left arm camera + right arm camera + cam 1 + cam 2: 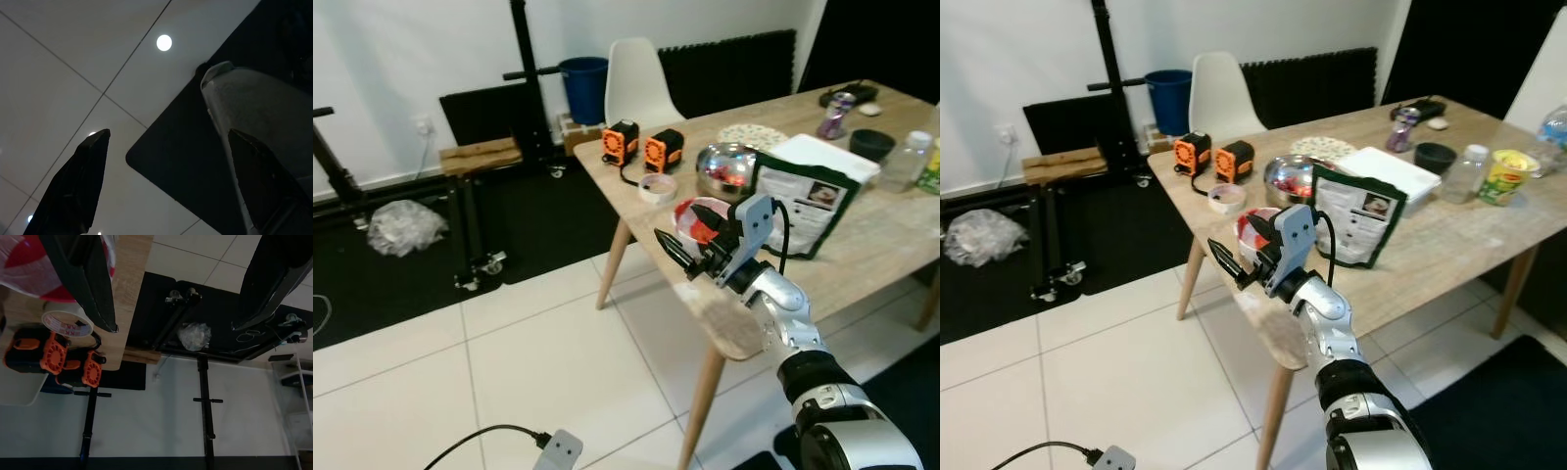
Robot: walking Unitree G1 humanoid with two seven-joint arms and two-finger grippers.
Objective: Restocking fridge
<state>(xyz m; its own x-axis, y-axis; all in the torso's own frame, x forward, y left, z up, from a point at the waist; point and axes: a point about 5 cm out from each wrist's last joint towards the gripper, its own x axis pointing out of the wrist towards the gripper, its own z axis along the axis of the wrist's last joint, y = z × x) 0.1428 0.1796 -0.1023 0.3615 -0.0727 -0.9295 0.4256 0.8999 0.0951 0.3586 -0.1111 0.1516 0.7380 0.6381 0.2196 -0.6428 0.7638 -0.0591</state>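
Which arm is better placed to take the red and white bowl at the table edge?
Right. The right gripper hovers open beside the red and white bowl on the table. The left gripper hangs low over floor tiles.

One wooden table (862,257). Two orange tape measures (620,143). One tape roll (657,187). One metal bowl (728,168). One green pouch (806,206). One white chair (639,82). One blue bucket (583,86).
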